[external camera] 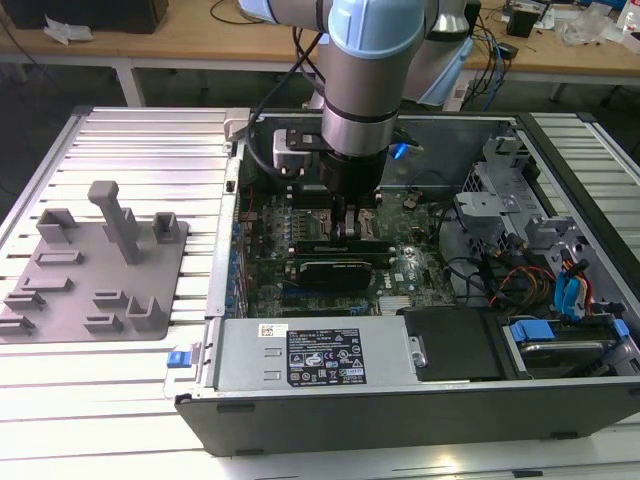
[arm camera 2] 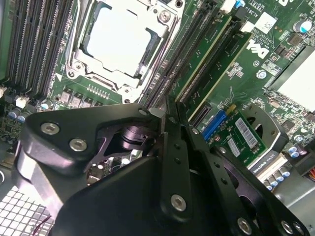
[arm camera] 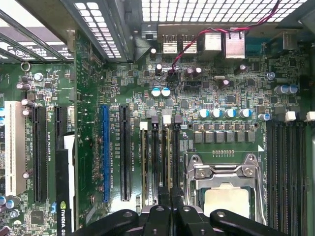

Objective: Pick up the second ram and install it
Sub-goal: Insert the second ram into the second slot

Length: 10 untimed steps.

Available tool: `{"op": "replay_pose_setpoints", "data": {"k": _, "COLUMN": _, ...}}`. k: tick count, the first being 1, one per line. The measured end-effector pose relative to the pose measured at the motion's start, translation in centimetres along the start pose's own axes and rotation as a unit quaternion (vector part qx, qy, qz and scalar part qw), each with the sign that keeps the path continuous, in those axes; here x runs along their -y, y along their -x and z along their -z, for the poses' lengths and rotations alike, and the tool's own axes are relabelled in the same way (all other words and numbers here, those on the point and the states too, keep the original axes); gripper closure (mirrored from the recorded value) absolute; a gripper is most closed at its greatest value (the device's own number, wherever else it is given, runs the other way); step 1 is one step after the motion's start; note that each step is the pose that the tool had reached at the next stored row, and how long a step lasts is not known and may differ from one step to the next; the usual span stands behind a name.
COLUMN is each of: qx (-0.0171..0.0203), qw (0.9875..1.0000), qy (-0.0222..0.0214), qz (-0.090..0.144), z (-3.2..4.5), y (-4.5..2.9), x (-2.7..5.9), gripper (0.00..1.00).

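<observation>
Black linkages of the gripper [arm camera 2: 167, 115] are seen closest in both wrist views, lowered straight down onto the green motherboard [arm camera: 133, 83]. The jaws are clenched, and the second ram cannot be picked out with certainty. The gripper's tip is placed directly over the long black memory slots [arm camera: 160, 157], which run beside the metal-framed processor socket [arm camera: 226, 182]. A blue expansion slot [arm camera: 106, 152] and a black graphics card [arm camera: 64, 187] lie on the slots' other side.

In the exterior view, the grey and pale-blue arm [external camera: 370, 60] is held upright, its wrist pointed down into the open computer case [external camera: 400, 410]. The board beneath the gripper [external camera: 350, 222] is largely blocked by the arm. The graphics card [external camera: 345, 268] lies just in front of the gripper, and a silver power supply [external camera: 320, 355] sits nearer the camera. A drive cage [external camera: 500, 200] with loose cables is seen toward the exterior view's right.

A grey plastic tray [external camera: 95, 270] with pegs and blocks rests on the slatted metal table [external camera: 130, 140] at the exterior view's left, well apart from the gripper. A wooden bench [external camera: 200, 40] stands behind.
</observation>
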State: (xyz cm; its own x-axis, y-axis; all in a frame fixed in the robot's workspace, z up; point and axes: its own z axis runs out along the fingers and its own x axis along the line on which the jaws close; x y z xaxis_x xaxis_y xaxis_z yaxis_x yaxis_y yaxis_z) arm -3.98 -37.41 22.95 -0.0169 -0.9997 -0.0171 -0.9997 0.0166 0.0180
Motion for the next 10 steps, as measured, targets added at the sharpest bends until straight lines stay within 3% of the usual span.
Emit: {"op": "replay_pose_setpoints", "data": {"k": 10, "qx": -0.0001, "qw": 1.0000, "qy": -0.0004, "qz": 0.000, "z": -0.33, "y": -0.01, "x": -0.02, "gripper": 0.90}}
